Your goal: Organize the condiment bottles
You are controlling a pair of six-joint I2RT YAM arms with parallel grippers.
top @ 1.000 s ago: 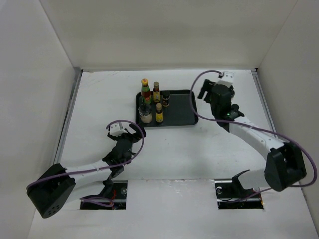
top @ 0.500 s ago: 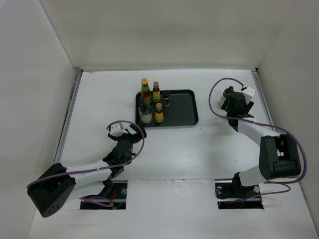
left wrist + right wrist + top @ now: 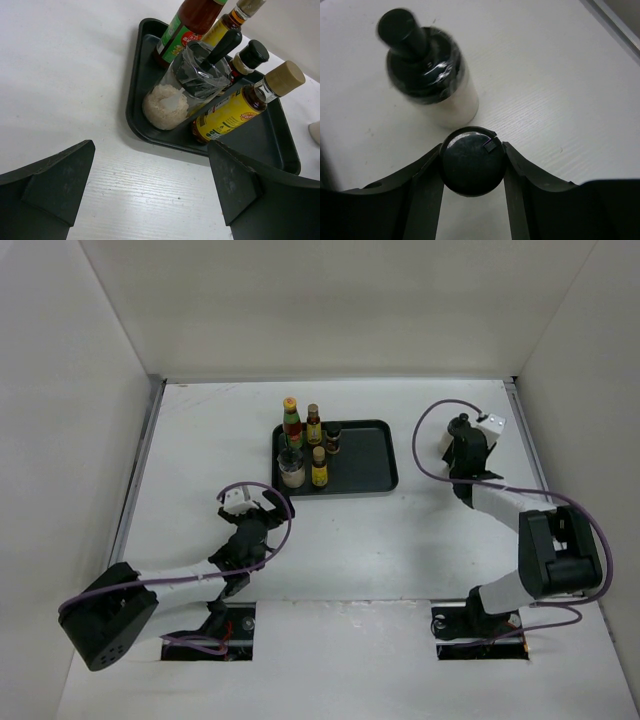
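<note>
Right gripper (image 3: 473, 150) has swung off the tray (image 3: 365, 455) to the right side of the table (image 3: 420, 530) and closed. It now pinches a black-capped bottle (image 3: 472, 167) by the cap. White jar (image 3: 432, 75) stands just beyond it. Left gripper (image 3: 150, 150) is wide open and empty, near the tray's front-left corner. Five bottles (image 3: 227, 112) are clustered in the tray's left half.
</note>
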